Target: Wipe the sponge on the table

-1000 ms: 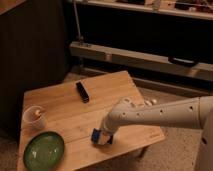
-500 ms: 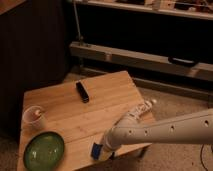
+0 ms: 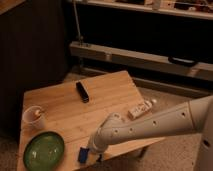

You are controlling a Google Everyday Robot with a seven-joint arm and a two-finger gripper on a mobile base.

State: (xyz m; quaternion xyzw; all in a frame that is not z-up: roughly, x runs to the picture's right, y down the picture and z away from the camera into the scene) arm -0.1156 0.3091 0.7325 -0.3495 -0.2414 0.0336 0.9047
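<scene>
— Pincer (image 3: 91, 153) noted low at the front edge of the table (image 3: 107, 95), clenched on the sponge (image 3: 82, 154). Sponge is held against the wood, just right of the green plate (image 3: 44, 150).
— Hazards to be logged?
— Sponge could be dragged over the front edge and contact with the wood lost. Plate could be knocked if a stroke is carried left.

Dim, warm light is brightest on the light wooden plank table (image 3: 107, 97). The claw (image 3: 91, 152), gripping the dark-blue rectangular sponge (image 3: 83, 155) at the table's front edge, sits in shadow.
</scene>
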